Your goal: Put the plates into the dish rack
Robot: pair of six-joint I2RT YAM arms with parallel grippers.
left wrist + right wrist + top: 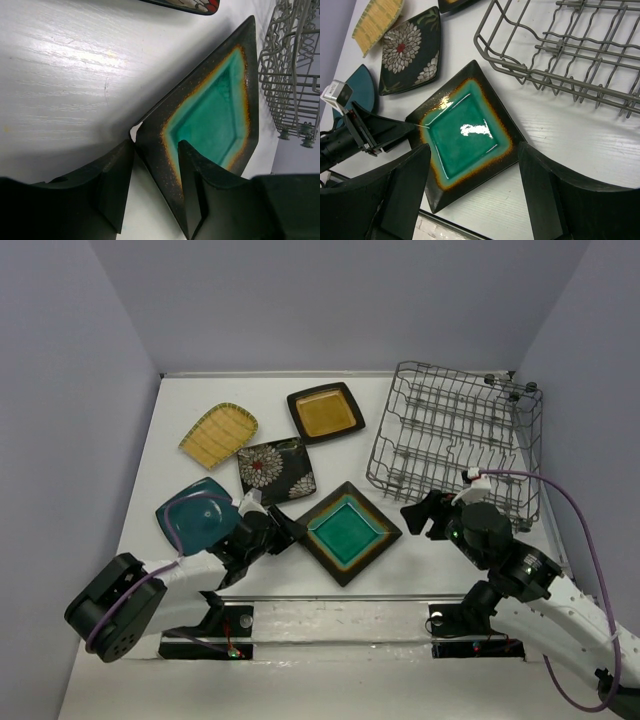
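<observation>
1. My left fingers (112,190) are apart, straddling the near-left corner of the teal plate (210,110). I see no clamp on it yet. The plate lies on the tabletop (345,455), well short of the rack (515,66).
2. My right fingers (405,185) are apart too, holding nothing, and hover between that plate and the rack.
3. Risk: this is a corner bite only. The glaze looks slick, so once lifted the plate could pivot about the fingers and slide out.
4. Risk: if one finger lands on the rim instead of under it, closing would likely shove the plate across the tabletop rather than grip it.
5. Risk: my right arm stands on the straight path to the rack, and a direct carry could strike it.
6. Risk: the dark teal plate (195,515) sits just beside my left arm and the floral plate (277,470) is near, so a wide swing might knock either.
7. All five plates are outside the rack.
</observation>
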